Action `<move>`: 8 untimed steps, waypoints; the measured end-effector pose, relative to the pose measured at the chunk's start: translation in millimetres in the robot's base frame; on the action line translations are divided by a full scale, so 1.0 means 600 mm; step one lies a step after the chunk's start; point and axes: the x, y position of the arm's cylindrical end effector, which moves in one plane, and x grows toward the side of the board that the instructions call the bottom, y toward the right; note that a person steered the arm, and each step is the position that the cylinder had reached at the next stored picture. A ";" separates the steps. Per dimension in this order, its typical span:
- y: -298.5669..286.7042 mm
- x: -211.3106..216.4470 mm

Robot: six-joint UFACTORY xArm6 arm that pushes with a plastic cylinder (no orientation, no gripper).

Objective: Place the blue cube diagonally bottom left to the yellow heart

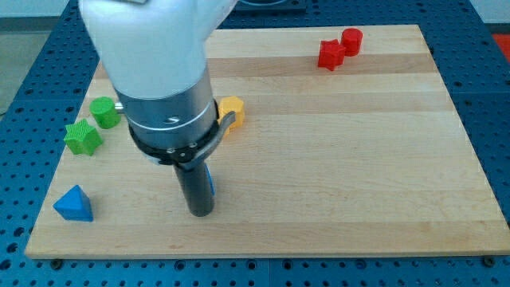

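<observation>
The arm's big white and grey body fills the view's upper left. My tip [200, 212] rests on the wooden board [335, 175] near the bottom left of centre. A sliver of blue [209, 182], the blue cube as far as I can tell, shows just right of the rod and touches it; the rest is hidden behind the rod. A yellow block [232, 110], partly hidden by the arm so its shape is unclear, sits above and to the right of my tip.
A blue triangular block [73, 204] lies at the board's bottom left. A green star-shaped block [82, 137] and a green round block [103, 112] sit at the left edge. Two red blocks [331, 54] [351, 40] touch at the top right.
</observation>
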 end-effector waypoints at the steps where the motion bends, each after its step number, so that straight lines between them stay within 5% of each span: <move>1: -0.032 -0.002; 2: -0.062 -0.003; 5: 0.124 -0.046; 7: -0.098 -0.063; 8: -0.066 -0.088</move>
